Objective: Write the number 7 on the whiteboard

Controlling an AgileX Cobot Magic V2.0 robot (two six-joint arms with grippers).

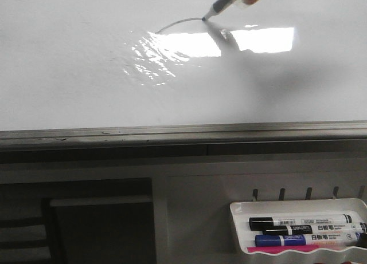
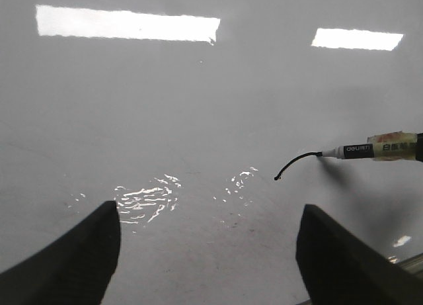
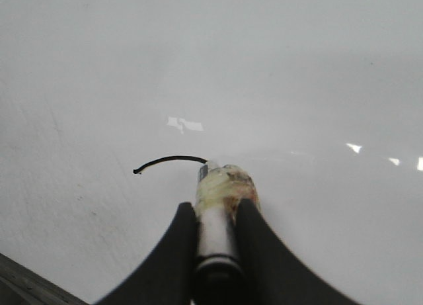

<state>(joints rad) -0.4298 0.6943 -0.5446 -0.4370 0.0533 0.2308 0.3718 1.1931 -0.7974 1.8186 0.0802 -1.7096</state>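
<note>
The whiteboard (image 1: 69,75) fills the upper half of the front view, glossy with bright glare. A short curved black stroke (image 1: 178,23), the top of the number 7, is drawn on it; it also shows in the left wrist view (image 2: 294,163) and the right wrist view (image 3: 168,161). My right gripper (image 3: 218,209) is shut on a marker (image 3: 218,219) with tape round its barrel; its tip touches the board at the stroke's end (image 1: 205,18). The marker shows in the left wrist view (image 2: 370,149). My left gripper (image 2: 208,232) is open and empty above the board, near the stroke.
The board's grey metal edge strip (image 1: 183,132) runs across the front. A small white tray (image 1: 298,207) at the lower right holds three markers (image 1: 298,223) and something pink. A dark opening (image 1: 97,224) lies at the lower left.
</note>
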